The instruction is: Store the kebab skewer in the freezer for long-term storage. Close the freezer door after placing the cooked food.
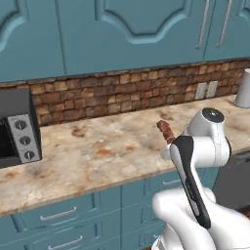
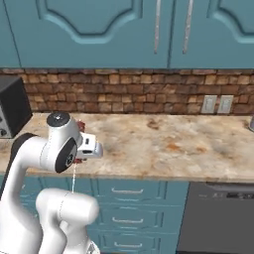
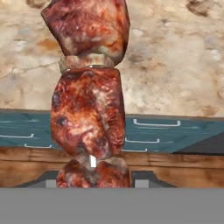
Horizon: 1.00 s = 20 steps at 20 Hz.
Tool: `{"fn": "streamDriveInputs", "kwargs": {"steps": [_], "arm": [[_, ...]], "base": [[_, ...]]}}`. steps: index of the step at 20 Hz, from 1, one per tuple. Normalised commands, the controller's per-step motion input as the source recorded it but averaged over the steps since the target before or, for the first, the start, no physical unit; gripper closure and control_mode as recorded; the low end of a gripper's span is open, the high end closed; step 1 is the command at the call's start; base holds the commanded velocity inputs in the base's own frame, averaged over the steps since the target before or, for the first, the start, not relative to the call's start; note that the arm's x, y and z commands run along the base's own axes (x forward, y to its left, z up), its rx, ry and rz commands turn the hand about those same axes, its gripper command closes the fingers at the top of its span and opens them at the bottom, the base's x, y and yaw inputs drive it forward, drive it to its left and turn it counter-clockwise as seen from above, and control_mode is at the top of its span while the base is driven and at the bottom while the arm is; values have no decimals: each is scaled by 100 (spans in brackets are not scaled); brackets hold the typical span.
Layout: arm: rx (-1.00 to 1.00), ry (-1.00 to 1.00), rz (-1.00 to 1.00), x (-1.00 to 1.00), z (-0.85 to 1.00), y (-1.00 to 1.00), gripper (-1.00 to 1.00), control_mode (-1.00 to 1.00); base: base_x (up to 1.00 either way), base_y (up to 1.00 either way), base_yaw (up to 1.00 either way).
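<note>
The kebab skewer [image 3: 89, 109] fills the middle of the hand view, its reddish-brown meat chunks stacked one above another right in front of the camera. My gripper [image 3: 94, 180] is shut on it, with a dark fingertip on each side of the lowest chunk. In the left base view the skewer [image 1: 166, 130] pokes up behind my wrist, above the counter's front part. From the right base view its thin pale stick [image 2: 73, 179] hangs down below the hand, in front of the drawers. The freezer and the freezer door are out of view.
A marble counter [image 1: 97, 151] runs under a brick backsplash and blue upper cabinets. A dark oven with knobs [image 1: 17, 129] stands at its left end. A pale canister [image 1: 243, 89] is at far right. Blue drawers [image 2: 126, 191] and a dark dishwasher [image 2: 218, 213] sit below.
</note>
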Motion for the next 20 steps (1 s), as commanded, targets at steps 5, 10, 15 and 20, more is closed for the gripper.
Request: {"fn": "streamDriveInputs", "kwargs": {"steps": [5, 10, 15, 20], "arm": [[0, 0, 0, 0, 0, 0, 100, 100], [0, 0, 0, 0, 0, 0, 100, 100], [0, 0, 0, 0, 0, 0, 100, 100], [0, 0, 0, 0, 0, 0, 100, 100]], "base": [[0, -59, -74], [-5, -62, -72], [-30, -41, -61], [-26, -7, -41]]}}
